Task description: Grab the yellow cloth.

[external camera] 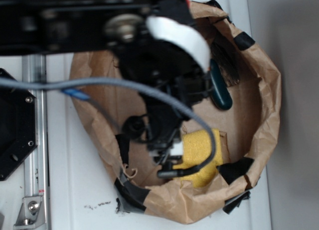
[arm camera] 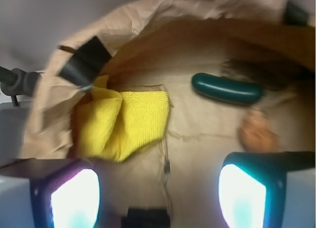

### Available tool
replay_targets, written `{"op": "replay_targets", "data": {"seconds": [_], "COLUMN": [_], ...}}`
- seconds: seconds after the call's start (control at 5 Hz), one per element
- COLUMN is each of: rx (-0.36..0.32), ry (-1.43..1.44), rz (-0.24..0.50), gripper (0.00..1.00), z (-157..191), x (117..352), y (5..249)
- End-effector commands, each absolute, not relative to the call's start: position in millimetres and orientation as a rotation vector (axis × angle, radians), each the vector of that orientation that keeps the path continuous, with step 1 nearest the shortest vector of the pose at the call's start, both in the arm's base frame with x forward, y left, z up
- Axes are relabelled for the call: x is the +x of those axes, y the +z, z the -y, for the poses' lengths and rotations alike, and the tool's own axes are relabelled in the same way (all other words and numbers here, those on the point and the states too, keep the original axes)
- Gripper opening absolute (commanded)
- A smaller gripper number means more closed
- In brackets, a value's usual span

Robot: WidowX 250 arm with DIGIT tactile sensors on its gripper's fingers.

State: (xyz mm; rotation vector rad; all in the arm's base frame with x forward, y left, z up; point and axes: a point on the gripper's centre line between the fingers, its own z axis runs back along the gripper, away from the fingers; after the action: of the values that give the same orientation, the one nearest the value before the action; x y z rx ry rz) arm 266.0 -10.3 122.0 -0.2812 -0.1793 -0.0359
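Right now my gripper [arm camera: 158, 188] hangs wide open over the brown paper basin [arm camera: 207, 134], gripping nothing. Just beyond the left finger [arm camera: 74, 198] lies the yellow cloth [arm camera: 123, 124], folded against the basin's left wall, with the green case [arm camera: 227, 88] farther right.

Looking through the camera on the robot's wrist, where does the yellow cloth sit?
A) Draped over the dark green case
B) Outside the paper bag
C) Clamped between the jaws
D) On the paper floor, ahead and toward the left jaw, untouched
D: in the wrist view the yellow cloth lies crumpled on the brown paper bag's floor, ahead of the open gripper, clear of both jaws and apart from the dark green case.
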Motion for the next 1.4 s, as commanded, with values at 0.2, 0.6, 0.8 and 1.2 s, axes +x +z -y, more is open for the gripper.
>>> {"op": "replay_targets", "data": {"seconds": [0.2, 0.6, 0.8, 1.2], "rx": [-0.282, -0.403, -0.354, -0.301], "ry": [-0.306, -0.376, -0.385, -0.36], "rz": [0.208, 0.278, 0.194, 0.148], "gripper": [1.0, 1.0, 1.0, 0.0], "z": [75, 93, 98, 95], "x": [294, 282, 280, 274], "y": [75, 80, 47, 14]}}
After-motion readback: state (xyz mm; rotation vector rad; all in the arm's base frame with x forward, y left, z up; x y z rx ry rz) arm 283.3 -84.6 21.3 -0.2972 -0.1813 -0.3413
